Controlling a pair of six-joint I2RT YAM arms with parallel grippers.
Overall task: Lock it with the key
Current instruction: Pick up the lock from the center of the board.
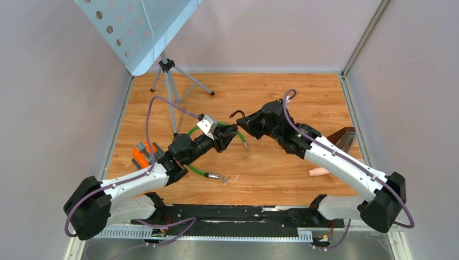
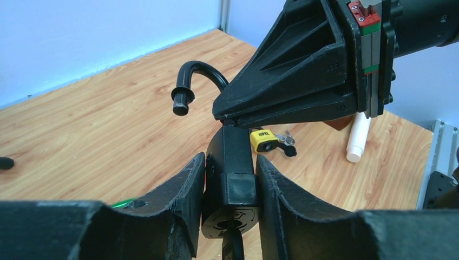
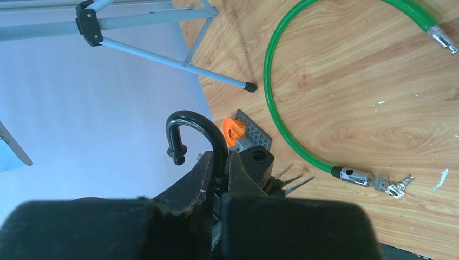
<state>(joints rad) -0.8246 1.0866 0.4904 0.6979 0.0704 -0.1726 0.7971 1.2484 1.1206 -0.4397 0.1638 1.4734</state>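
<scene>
A black padlock (image 2: 233, 162) is held up above the table between my two grippers. My left gripper (image 2: 230, 160) is shut on the padlock body, and a key (image 2: 234, 246) sits in the keyhole on its underside. The shackle (image 2: 197, 73) stands open, its free end out of the body. My right gripper (image 3: 219, 160) is shut on the shackle (image 3: 189, 122) at its fixed leg, right above the body (image 3: 257, 160). Spare keys (image 3: 289, 181) stick out beside the body. In the top view the grippers meet at mid-table, left (image 1: 230, 134) and right (image 1: 242, 122), with the shackle (image 1: 234, 114) sticking up.
A green cable lock (image 3: 270, 81) with keys (image 3: 398, 187) lies on the wooden table (image 1: 260, 92). A yellow padlock (image 2: 262, 139) and a white tube (image 2: 357, 135) lie to the right. An orange and grey block (image 1: 142, 153) sits at the left. A music stand's tripod (image 1: 168, 67) stands at the back left.
</scene>
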